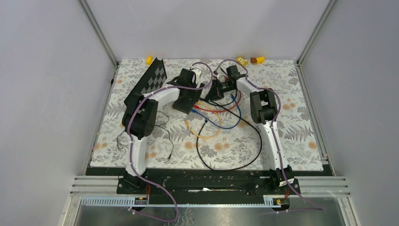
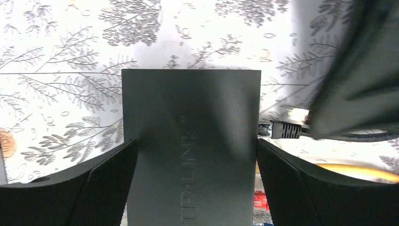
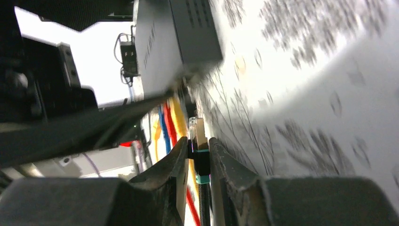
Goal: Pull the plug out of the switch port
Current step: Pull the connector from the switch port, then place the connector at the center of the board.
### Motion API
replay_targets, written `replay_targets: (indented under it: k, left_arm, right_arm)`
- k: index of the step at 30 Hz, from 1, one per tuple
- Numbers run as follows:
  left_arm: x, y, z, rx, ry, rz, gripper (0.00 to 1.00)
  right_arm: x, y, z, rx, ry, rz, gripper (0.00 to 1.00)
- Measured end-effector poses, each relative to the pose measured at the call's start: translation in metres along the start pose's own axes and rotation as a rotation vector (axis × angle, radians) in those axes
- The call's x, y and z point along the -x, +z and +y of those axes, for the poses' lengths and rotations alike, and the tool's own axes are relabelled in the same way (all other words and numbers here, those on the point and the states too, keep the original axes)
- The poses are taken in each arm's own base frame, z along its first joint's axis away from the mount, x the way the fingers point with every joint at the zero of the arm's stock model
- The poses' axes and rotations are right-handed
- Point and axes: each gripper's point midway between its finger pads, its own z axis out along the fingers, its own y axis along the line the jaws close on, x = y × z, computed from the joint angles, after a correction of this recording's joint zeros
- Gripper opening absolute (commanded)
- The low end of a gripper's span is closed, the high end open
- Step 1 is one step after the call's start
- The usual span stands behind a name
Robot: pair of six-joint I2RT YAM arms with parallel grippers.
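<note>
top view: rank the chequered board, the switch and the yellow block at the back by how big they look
1. Chequered board, the largest, though it stands tilted and the left arm hides its lower end.
2. Switch, smaller, partly hidden under the left gripper, so the gap between the two is unsure.
3. Yellow block, clearly the smallest.

The switch (image 2: 190, 146) lies between the left end effector's (image 2: 195, 183) fingers (image 2: 101, 188).

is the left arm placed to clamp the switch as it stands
Probably yes: the left gripper is open with a finger on each side of the TP-Link switch, and nothing shows between fingers and its sides.
</note>
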Motion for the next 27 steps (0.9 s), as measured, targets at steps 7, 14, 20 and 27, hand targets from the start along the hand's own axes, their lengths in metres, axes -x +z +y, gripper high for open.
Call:
replay_targets:
  k: [7,14,20,27]
  left_arm:
    - [0.002,0.006,0.025,0.044,-0.034,-0.001,0.95]
    - [0.003,0.005,0.027,0.040,-0.037,-0.010,0.99]
    - [0.003,0.003,0.026,0.007,-0.043,-0.022,0.99]
    - [-0.003,-0.007,0.026,-0.033,-0.035,0.006,0.99]
  right_arm:
    - [-0.029,-0.029,-0.007,0.041,0.143,-0.028,0.00]
    - [-0.027,-0.031,-0.005,0.037,0.133,-0.042,0.02]
    - [-0.011,-0.038,-0.008,-0.038,0.062,-0.085,0.04]
    - [0.007,-0.081,0.027,-0.123,-0.058,-0.144,0.03]
